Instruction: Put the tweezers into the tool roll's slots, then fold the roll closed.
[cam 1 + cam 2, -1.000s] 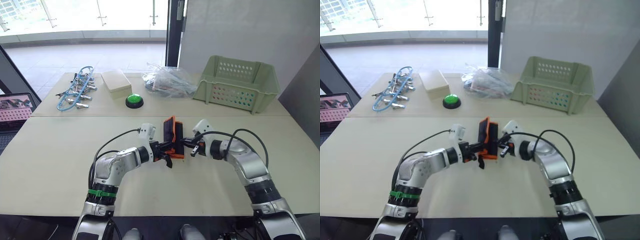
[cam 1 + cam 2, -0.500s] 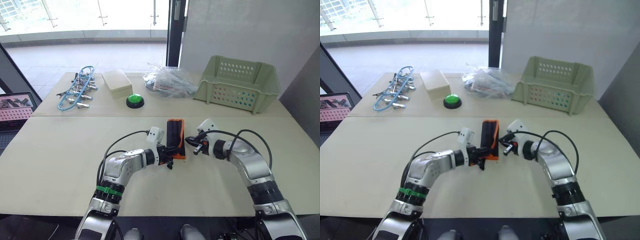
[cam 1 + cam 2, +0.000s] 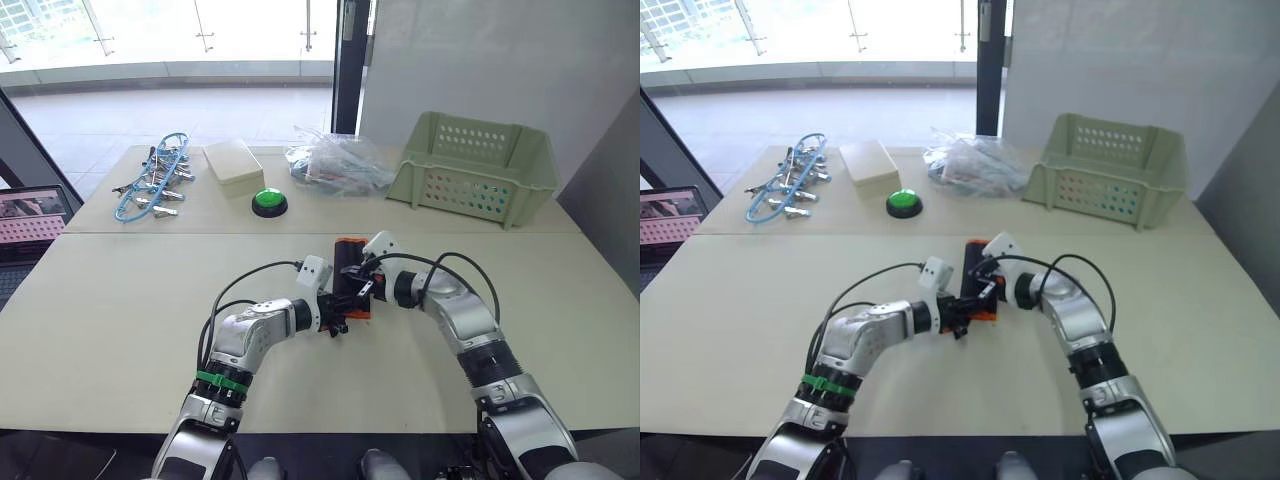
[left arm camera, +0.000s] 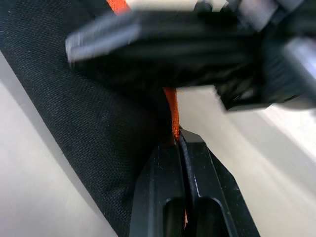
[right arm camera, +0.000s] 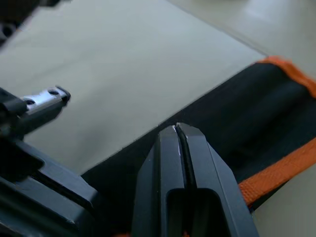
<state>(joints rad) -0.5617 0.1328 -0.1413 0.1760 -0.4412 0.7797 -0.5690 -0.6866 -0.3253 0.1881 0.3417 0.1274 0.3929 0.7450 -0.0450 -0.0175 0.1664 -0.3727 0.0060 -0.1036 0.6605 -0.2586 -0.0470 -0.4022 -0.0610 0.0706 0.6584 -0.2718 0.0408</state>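
Tool roll folded on table, left gripper pinching its orange edging, right gripper closed above it

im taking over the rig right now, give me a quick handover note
Left end effector: shut on the tool roll's orange edging.
Right end effector: fingers closed, resting over the tool roll.
Tool roll: mid-table between both arms, folded into a narrow bundle, lying flat.
Tweezers: none visible loose on the table; presumably inside, but the slots are hidden.
Done: the fold looks largely made.
Left: confirm the roll stays closed, then release.
Far side of table: green basket, green button.
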